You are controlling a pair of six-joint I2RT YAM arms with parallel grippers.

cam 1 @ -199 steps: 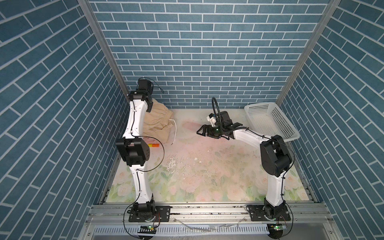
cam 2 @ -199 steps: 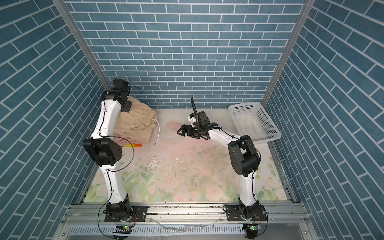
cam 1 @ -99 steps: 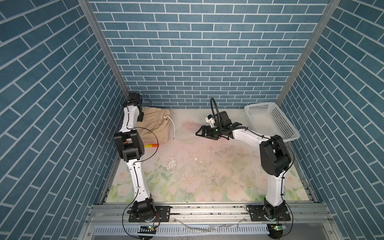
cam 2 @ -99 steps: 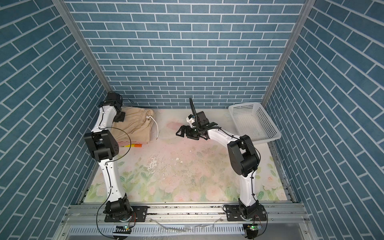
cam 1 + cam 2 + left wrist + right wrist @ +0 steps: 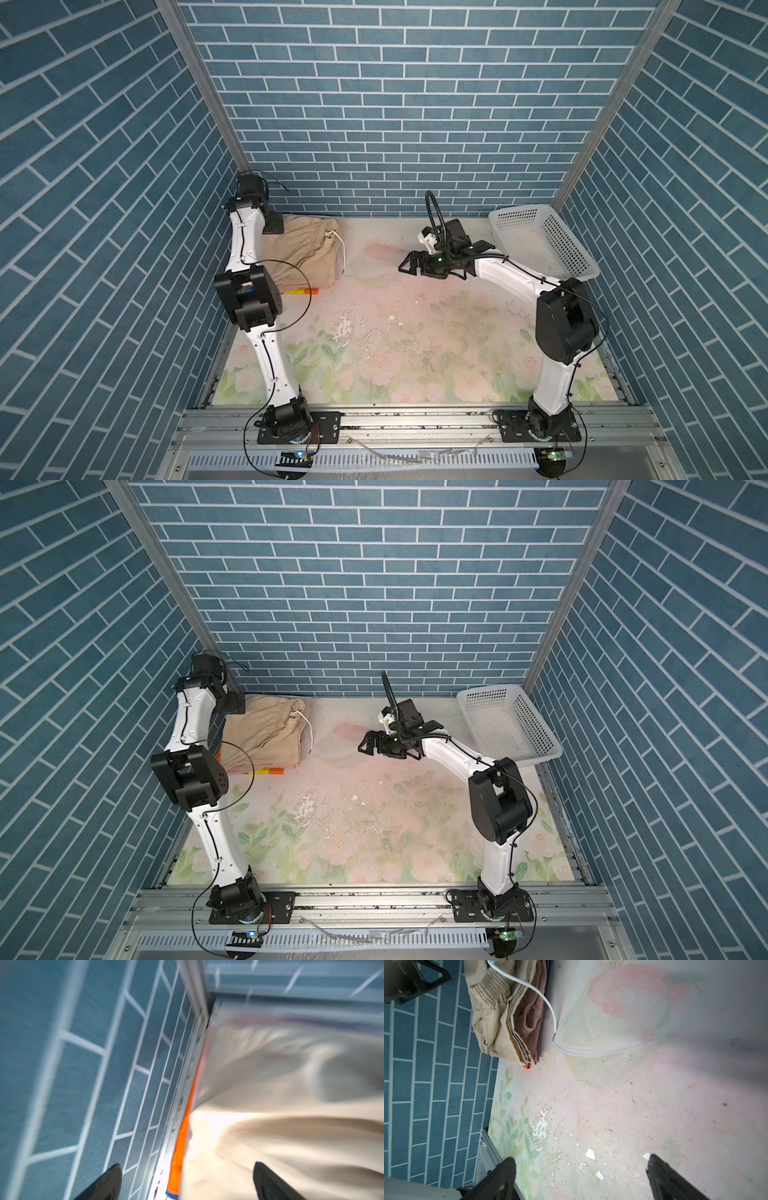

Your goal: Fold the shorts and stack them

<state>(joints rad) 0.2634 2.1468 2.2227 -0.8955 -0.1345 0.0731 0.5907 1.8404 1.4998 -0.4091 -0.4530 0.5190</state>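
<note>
STACKED: Three shorts lie folded in one pile at the back of the floral surface [image 5: 415, 332], in the corner opposite the white basket [image 5: 521, 209], which sits at the other back corner in both top views. The beige shorts [image 5: 299, 249] are on top, with the gathered waist toward the basket. Their white drawstring [image 5: 338, 243] trails off the pile on the side facing the basket. Beneath them the right wrist view shows the pink shorts [image 5: 533, 1012]. At the bottom, an orange edge of the rainbow-striped shorts [image 5: 305, 291] pokes out from the pile's near end.

The left gripper [image 5: 188, 1183] hovers over the pile's edge farthest from the basket, jaws spread wide and holding nothing (its wrist view is blurred, but both fingertips [image 5: 108, 1182] show well apart above the cloth). The right gripper [image 5: 409, 266] hangs above bare surface between the pile and the basket. Its jaws are also wide and empty, and they point away from the basket toward the pile.
</note>
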